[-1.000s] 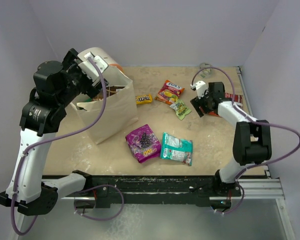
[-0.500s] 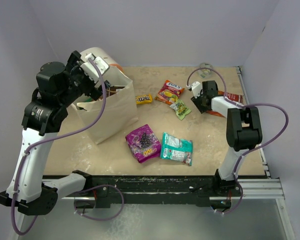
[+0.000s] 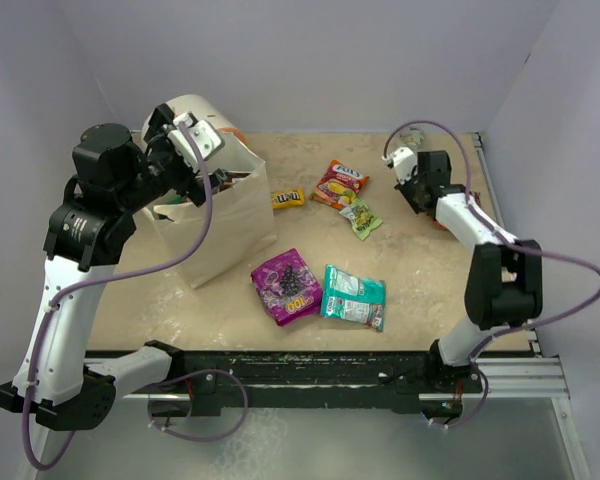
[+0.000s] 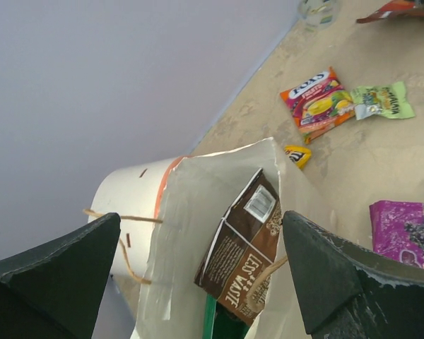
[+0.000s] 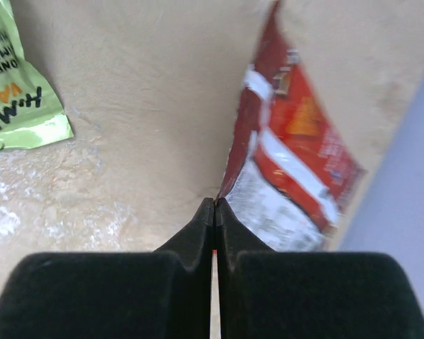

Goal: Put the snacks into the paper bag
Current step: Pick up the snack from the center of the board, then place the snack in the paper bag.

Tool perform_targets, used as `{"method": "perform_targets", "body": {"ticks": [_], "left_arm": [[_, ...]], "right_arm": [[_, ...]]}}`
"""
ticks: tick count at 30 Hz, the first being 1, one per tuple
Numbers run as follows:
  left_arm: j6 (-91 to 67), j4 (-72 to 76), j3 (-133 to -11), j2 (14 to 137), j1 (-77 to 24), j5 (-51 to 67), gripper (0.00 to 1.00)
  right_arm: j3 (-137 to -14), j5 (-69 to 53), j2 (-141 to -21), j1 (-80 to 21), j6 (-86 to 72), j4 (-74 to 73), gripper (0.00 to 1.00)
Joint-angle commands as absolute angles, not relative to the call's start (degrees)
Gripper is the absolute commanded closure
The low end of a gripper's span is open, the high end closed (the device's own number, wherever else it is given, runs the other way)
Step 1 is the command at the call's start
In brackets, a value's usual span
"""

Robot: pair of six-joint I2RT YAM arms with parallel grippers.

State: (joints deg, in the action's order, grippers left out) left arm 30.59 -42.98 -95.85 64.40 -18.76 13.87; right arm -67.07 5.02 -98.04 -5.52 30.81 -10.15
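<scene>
The right jaws were pressed together on the lower edge of the orange-red packet (image 5: 290, 155), which was held up on edge near the green-white packet (image 5: 14, 106). The left jaws were spread wide above the open paper bag (image 4: 191, 205), in which a dark brown packet (image 4: 240, 254) was stood. The purple packet (image 3: 285, 285) and teal packet (image 3: 353, 296) were seen side by side on the surface (image 3: 420, 270).

This looks like a robot test lab, not a home. Plain pale purple walls (image 3: 310, 60) box in a sandy tan table (image 3: 430, 280) on three sides. Two white and black robot arms, the left one (image 3: 60, 300) and the right one (image 3: 500, 285), are bolted to a long black metal rail (image 3: 310, 365). Thin purple cables (image 3: 211, 195) loop off them.
</scene>
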Motion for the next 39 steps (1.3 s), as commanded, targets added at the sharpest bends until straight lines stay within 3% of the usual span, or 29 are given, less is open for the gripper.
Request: {"method": "perform_targets", "body": {"ticks": [1, 10, 21, 39], "left_arm": [[30.05, -42.46, -96.78, 64.41, -18.53, 21.43, 0.01], [32.36, -46.62, -97.49, 66.09, -20.39, 26.69, 0.06], [34.36, -47.20, -97.65, 70.90, -32.54, 30.36, 0.12], [28.06, -32.83, -99.06, 84.94, -41.75, 39.12, 0.05]], "right_arm": [[-70.69, 3.16, -87.68, -5.71, 30.51, -14.92, 1.00], [-71.85, -8.93, -74.27, -5.71, 31.53, -24.26, 1.00], [-73.98, -26.34, -64.66, -5.71, 32.11, -33.10, 1.00], [-79.55, -44.29, -58.37, -5.80, 27.93, -36.03, 1.00]]}}
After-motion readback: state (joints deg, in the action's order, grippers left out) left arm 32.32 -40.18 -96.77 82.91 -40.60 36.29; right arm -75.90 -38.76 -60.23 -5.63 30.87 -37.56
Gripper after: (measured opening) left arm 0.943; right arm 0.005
